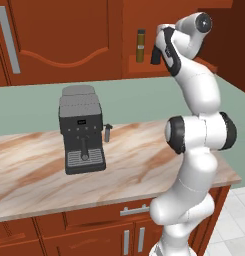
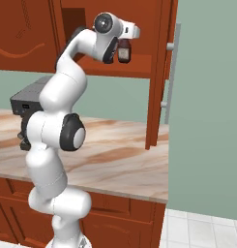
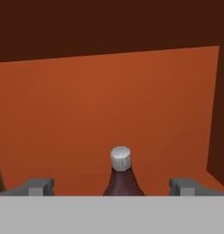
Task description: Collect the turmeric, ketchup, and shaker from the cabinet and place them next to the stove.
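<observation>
Ketchup (image 3: 121,176) sits dead centre in the hand view, its pale cap poking up between the two finger tips (image 3: 39,187), which stand wide apart and touch nothing. The gripper (image 3: 113,188) is spread open and empty, lined up on the bottle from the front. From the right base view the same dark red bottle (image 2: 123,52) stands on the shelf of the cabinet (image 2: 139,68), right beside the hand, with the arm raised high and reaching into the open niche. Over in the left base view, the turmeric (image 1: 140,45) stands upright on that shelf, a little to the left of the hand, untouched. Down below, a coffee machine (image 1: 81,129) rests on the marbled counter (image 1: 144,165), well apart from the shelf.
</observation>
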Controlling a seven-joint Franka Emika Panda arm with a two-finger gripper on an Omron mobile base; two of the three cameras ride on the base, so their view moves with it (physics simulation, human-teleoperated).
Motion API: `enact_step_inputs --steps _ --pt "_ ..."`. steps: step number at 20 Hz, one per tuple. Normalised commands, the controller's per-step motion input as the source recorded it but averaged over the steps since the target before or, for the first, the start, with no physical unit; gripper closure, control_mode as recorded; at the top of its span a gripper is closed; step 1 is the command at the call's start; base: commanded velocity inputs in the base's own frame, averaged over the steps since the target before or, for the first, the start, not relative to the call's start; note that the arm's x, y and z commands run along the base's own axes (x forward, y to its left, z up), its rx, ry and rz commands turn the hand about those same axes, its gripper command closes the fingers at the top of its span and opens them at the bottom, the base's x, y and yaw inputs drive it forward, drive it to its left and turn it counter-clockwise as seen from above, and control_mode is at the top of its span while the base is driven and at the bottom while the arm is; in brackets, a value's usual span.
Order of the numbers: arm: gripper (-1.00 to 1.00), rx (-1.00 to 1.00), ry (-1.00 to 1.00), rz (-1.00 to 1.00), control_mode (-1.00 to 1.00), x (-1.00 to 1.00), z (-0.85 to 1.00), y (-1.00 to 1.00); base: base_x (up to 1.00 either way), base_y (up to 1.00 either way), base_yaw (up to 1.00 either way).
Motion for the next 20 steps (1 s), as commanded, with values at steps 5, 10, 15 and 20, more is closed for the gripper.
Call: enact_step_inputs --steps 5,10,15,20 --pt "-1.0 0.0 0.0 0.03 -1.0 0.23 -0.01 0.0 0.0 0.0 0.0" --pt "-1.0 0.0 0.0 0.06 -1.0 0.25 -0.06 -0.09 0.0 0.0 0.0" --pt "-1.0 0.0 0.0 0.04 -1.0 0.21 -0.1 -0.04 0.0 0.0 0.0" --pt "-1.0 0.0 0.0 0.04 -1.0 0.18 -0.13 -0.03 0.0 0.0 0.0"
